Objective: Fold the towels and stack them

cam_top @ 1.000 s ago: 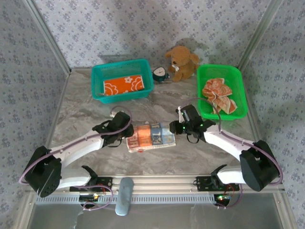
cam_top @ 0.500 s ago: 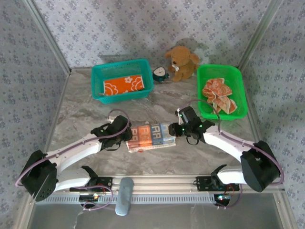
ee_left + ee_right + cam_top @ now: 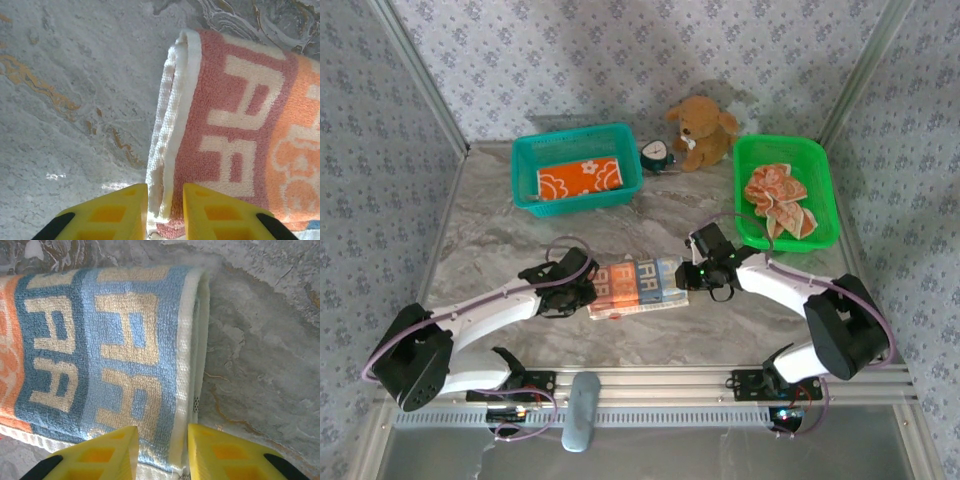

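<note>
My marble table (image 3: pixel 500 240) holds a folded towel (image 3: pixel 638 286) at centre. Behind it stand a teal basket (image 3: pixel 525 160), small clock (image 3: pixel 656 154), plush toy (image 3: pixel 702 130) and green basket (image 3: pixel 822 165).

Left pincer (image 3: pixel 165 202) narrower around towel (image 3: pixel 240 140) edge.

The left arm (image 3: pixel 480 310) and right arm (image 3: pixel 780 285) lie low over the table, forearms angled inward so the wrists face each other. The left gripper (image 3: pixel 165 200) has its yellow fingers (image 3: pixel 120 210) drawn close, closing on one end of the towel (image 3: pixel 638 285). The right gripper (image 3: pixel 163 440), likewise narrowed, is closing on the opposite end.
</note>
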Tool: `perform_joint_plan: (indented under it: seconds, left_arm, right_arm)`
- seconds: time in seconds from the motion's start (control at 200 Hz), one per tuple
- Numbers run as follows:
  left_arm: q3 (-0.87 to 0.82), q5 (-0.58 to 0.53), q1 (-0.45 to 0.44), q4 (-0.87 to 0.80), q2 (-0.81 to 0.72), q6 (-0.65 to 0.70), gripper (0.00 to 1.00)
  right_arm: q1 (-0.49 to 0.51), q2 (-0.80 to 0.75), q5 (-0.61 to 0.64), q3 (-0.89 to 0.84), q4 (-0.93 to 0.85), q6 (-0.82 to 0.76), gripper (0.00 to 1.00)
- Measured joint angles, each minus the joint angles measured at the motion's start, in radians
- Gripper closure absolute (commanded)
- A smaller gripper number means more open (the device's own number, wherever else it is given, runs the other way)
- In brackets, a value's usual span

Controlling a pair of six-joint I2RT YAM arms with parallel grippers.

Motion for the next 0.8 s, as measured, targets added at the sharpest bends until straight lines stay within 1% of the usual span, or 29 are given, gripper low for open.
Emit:
perform_joint_plan:
  seconds: [0.115,0.195,0.26,0.305,0.35,0.56,0.655,0.8]
  left_arm:
    - [-0.006,0.013,0.000,0.015,0.006,-0.008,0.80]
    - [-0.014,0.020,0.000,0.028,0.012,-0.020,0.91]
    - [-0.021,0.027,0.000,0.032,0.013,-0.025,1.00]
    - [-0.022,0.029,0.000,0.033,0.013,-0.022,1.00]
    - [-0.022,0.027,0.000,0.034,0.011,-0.025,1.00]
    - [-0.022,0.027,0.000,0.002,-0.069,-0.034,1.00]
    - [-0.022,0.027,-0.004,-0.024,-0.112,-0.051,1.00]
    - [-0.022,0.026,-0.033,-0.073,-0.152,-0.087,1.00]
  right_arm:
    - [-0.001,0.011,-0.011,0.000,0.000,0.000,0.70]
    - [-0.001,0.014,-0.017,0.000,0.000,0.000,0.78]
    - [-0.001,0.014,-0.018,0.000,0.000,-0.001,0.88]
    - [-0.001,0.014,-0.018,0.000,0.000,0.003,0.95]
    - [-0.001,0.014,-0.019,0.000,-0.001,0.008,0.99]
    - [-0.001,0.006,-0.018,0.010,-0.027,0.007,1.00]
    - [-0.001,-0.022,-0.018,0.019,-0.050,0.006,1.00]
    - [-0.001,-0.076,-0.020,0.021,-0.084,0.007,1.00]
